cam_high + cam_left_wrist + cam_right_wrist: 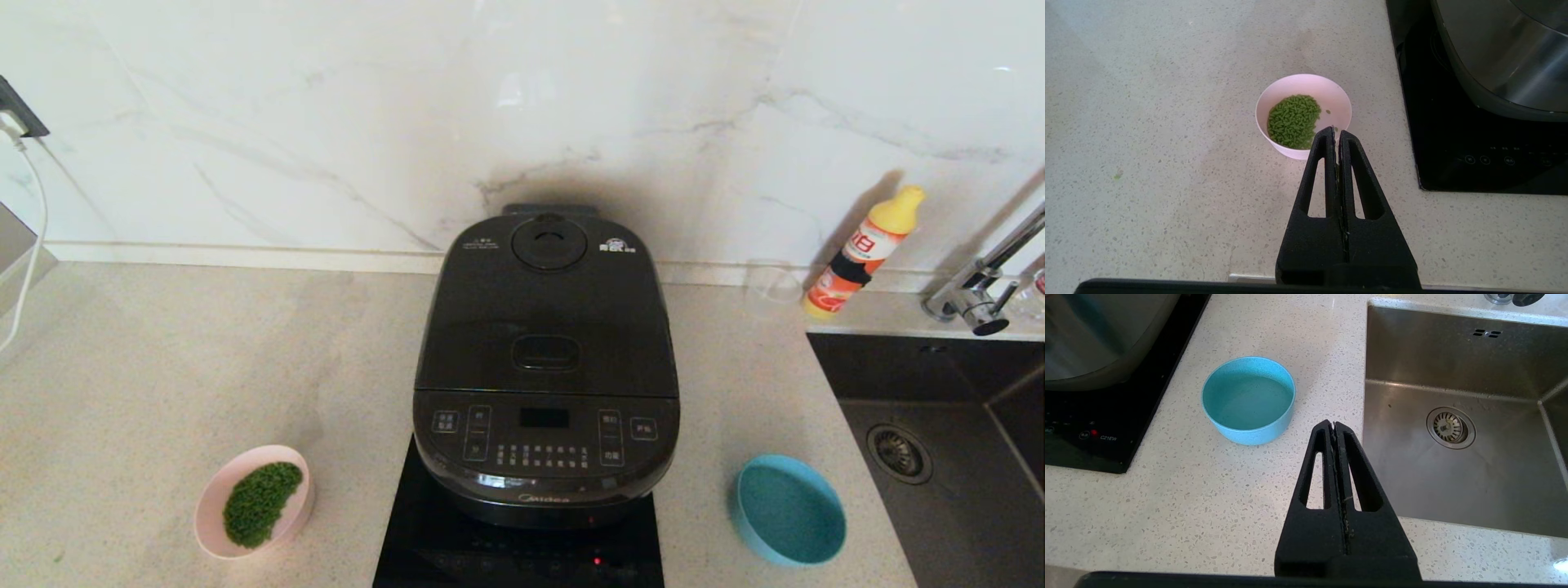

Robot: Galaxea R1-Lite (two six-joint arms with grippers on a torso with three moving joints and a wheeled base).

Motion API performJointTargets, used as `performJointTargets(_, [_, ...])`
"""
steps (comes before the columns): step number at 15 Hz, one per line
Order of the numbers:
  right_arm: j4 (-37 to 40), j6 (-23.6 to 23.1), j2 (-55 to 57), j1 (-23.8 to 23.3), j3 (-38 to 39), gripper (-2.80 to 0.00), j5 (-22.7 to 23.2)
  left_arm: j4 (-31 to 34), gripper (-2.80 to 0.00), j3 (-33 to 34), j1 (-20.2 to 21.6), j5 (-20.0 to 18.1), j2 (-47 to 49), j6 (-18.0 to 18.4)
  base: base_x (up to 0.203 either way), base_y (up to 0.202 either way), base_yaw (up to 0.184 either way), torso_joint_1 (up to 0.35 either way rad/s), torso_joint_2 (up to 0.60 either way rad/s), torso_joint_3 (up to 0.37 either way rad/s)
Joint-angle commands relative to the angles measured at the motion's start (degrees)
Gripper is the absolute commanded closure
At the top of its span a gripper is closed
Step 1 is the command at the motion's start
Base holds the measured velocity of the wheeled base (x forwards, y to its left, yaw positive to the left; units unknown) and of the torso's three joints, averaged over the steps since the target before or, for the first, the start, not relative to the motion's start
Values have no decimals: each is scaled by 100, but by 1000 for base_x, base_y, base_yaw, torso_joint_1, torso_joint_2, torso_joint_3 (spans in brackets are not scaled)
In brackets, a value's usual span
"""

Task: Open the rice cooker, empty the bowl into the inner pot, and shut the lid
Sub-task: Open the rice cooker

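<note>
Both end effectors (1336,131) (1333,424) shut, above counter (1147,122).

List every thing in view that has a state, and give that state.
lid: shut on the rice cooker
pink bowl: upright, holding green grains
blue bowl: upright, holding clear liquid
left gripper: shut, empty
right gripper: shut, empty
sink: empty

Left end effector (1336,131): fingers pressed together, holding nothing, raised off the table. Right end effector (1333,424): same pose, fingers together, empty.
</note>
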Motion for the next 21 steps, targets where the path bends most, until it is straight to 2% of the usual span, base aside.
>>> performJointTargets(1, [-8, -4, -11, 0, -2, 0, 0, 2, 0, 1, 0, -3, 7, -1, 0, 0, 0, 0, 0, 0])
performJointTargets(12, [-8, -4, -11, 0, -2, 0, 0, 10, 0, 1, 0, 6, 7, 34, 0, 0, 0, 0, 0, 0])
performJointTargets(14, [-8, -4, -11, 0, -2, 0, 0, 94, 0, -60, 0, 145, 1, 33, 0, 0, 0, 0, 0, 0])
performJointTargets(17, [-8, -4, -11, 0, -2, 0, 0, 233, 0, -871, 0, 9, 367, 35, 0, 0, 0, 0, 0, 0])
performJointTargets(21, [-8, -4, -11, 0, -2, 0, 4, 270, 0, -2891, -4, -587, 2538, -189, 0, 0, 0, 0, 0, 0])
